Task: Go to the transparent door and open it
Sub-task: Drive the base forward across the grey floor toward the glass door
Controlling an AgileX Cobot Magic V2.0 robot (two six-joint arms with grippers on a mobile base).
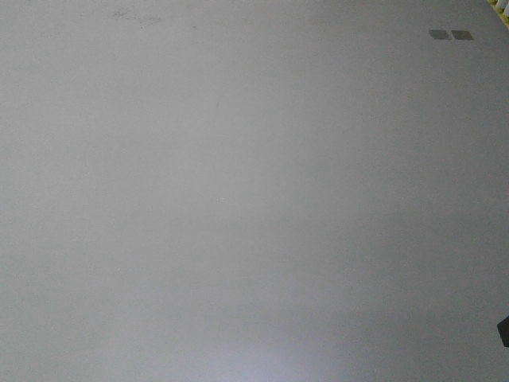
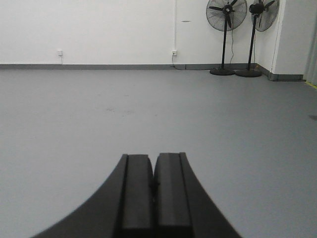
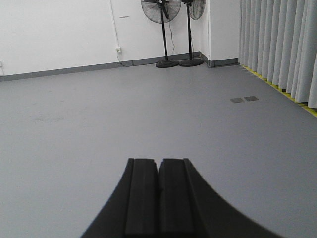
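Exterior front-facing view: almost wholly filled by the floor (image 1: pixel 238 207), smooth matt grey with faint scuffs near the top edge. Two small dark rectangular floor plates (image 1: pixel 451 34) lie side by side at the upper right. A sliver of yellow strip (image 1: pixel 501 12) is cut off at the top right corner. A dark object (image 1: pixel 503 330) intrudes at the right edge; too little shows to identify it.

Left wrist-mounted view: the left gripper (image 2: pixel 153 157) sits low in frame, black, its jaws pressed flat together along a thin seam, holding nothing. Bare floor runs ahead to a white wall (image 2: pixel 99 29) with grey skirting (image 2: pixel 99 66). Two black pedestal fans (image 2: pixel 226 20) stand side by side in the far right corner on round bases, with wire-cage heads, both cropped by the top edge. Two wall sockets (image 2: pixel 59 52) sit low on the wall, and a thin vertical conduit (image 2: pixel 175 25) rises from the right-hand one.

Right wrist-mounted view: the right gripper (image 3: pixel 159 161) is likewise closed jaw to jaw and empty. Pale pleated curtains (image 3: pixel 277 44) hang along the right side, with the yellow strip at their foot and the floor plates just beside it.

The transparent door shows in none of the three views — its position cannot be told.
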